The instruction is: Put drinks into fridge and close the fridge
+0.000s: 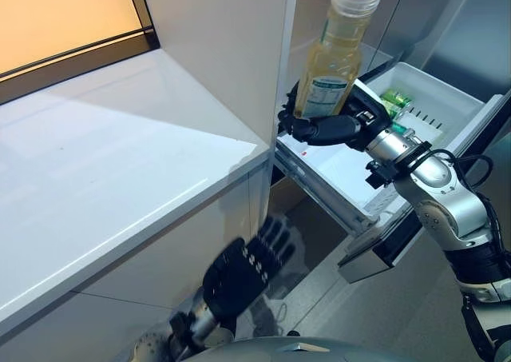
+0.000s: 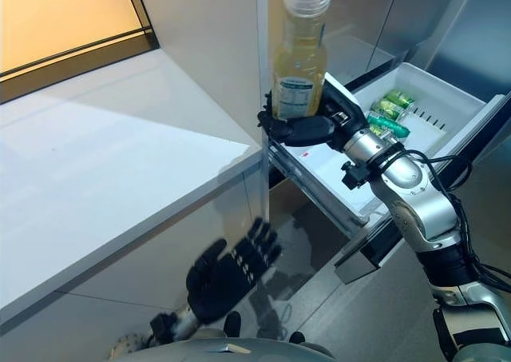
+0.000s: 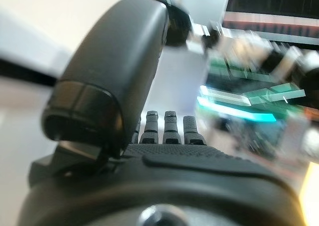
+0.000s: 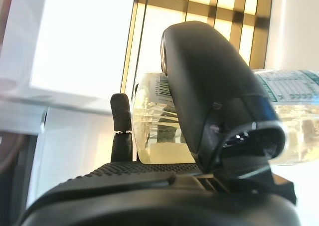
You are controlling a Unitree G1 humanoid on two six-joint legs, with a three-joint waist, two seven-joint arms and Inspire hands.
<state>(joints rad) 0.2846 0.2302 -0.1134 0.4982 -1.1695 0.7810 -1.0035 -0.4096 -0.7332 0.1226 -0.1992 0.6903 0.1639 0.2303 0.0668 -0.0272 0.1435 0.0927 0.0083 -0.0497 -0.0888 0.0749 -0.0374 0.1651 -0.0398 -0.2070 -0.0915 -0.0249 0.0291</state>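
Yellow clear plastic bottle [image 1: 329,66] stood upright in the clenched right hand [image 1: 329,127], above the white fridge drawer [image 1: 447,106], ready for placing; left hand [image 1: 239,272] hung relaxed.

The bottle [image 2: 299,66] base is hidden by fingers [image 2: 297,128]; green items [image 2: 389,114] unclear.

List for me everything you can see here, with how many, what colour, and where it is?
Bottle: one, clear with a yellowish drink, white cap and label, upright, held above the near end of the open drawer.
Drawer: one, white, pulled out of the fridge, to the robot's right of the counter.
Small drinks: a few, green, lying at the far end of the drawer; exact count unclear.
Counter: one, white, on the robot's left.
Window: one, dark frame, orange-lit, behind the counter.
Right hand: dark, curled round the bottle's lower part.
Left hand: dark, fingers straight, empty, low in front of the counter.
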